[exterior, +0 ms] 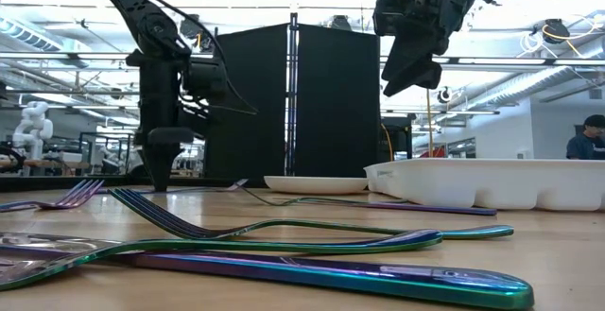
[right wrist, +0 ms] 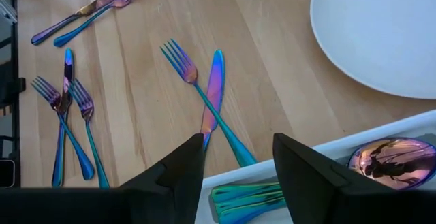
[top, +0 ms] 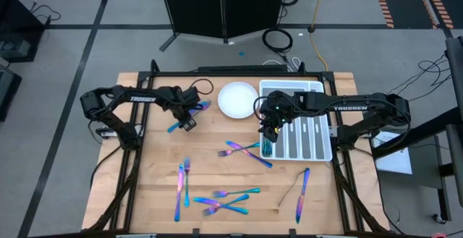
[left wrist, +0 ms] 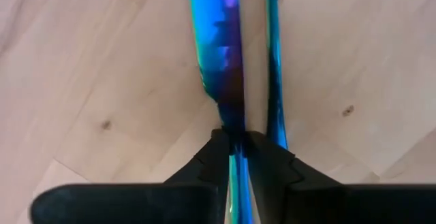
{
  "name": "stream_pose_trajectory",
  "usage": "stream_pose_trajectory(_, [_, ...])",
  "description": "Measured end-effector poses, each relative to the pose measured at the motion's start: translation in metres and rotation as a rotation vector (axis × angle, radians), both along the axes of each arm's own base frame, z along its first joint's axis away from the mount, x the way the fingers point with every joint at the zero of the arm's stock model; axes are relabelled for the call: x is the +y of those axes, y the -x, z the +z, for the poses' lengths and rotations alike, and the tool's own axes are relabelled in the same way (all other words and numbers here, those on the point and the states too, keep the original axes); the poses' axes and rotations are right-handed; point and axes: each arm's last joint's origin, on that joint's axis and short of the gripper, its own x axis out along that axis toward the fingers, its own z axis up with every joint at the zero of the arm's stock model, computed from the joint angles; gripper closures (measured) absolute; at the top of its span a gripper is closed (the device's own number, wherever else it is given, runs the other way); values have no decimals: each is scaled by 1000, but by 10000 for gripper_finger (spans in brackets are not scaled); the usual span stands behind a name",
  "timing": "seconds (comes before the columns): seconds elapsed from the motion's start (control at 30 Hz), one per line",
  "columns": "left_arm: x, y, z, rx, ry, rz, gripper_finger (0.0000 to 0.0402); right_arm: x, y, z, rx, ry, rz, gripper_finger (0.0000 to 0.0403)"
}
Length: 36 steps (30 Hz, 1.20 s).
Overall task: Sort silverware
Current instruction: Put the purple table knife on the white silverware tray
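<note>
Pick-up step in hand on the left side. Left claw point(top: 187, 117) is down at the table point(top: 159, 194) around 10 o'clock, just left of the white plate point(top: 238, 99). In the left wrist view its fingers point(left wrist: 204, 166) have pinched in on a blue knife point(left wrist: 221, 54); a second blue piece point(left wrist: 274, 67) lies just beside it, outside the grip. Whether the pinch is firm I cannot tell.

Right claw point(top: 268, 131) hangs above the left end of the cutlery tray point(top: 318, 155) at about 2 o'clock, fingers apart and holding nothing. A bundle of teal forks point(right wrist: 245, 200) and a spoon point(right wrist: 392, 161) already sit in tray slots below it.

Remaining silverware lies loose: a crossed fork and knife point(top: 246, 151) near centre, a group at 6 o'clock point(top: 224, 200), a pair at 7 o'clock point(top: 181, 184), a knife at 5 o'clock point(top: 302, 193).

Next move, as I judge: lift the knife straight, clear of its neighbour, then carry it across to the knife slot.
</note>
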Motion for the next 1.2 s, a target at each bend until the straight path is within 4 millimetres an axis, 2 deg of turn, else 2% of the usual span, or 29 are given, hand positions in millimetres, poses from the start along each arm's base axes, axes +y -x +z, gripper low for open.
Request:
stream_pose_trajectory(0.3, [5,12,-10,-46,66,78,362,0,0,0,0,1,1,236])
stream_pose_trajectory(0.53, [6,13,-13,-75,81,98,363,2,0,0,1,-13,-6,236])
stream_pose_trajectory(0.77, [14,18,-13,-113,143,128,397,12,-1,0,2,-16,30,236])
stream_pose_trajectory(1.03, [27,25,-10,-173,221,166,400,18,-2,0,3,-16,53,236])
stream_pose_trajectory(1.2, [35,23,-2,-211,201,172,401,18,-2,0,3,-15,53,236])
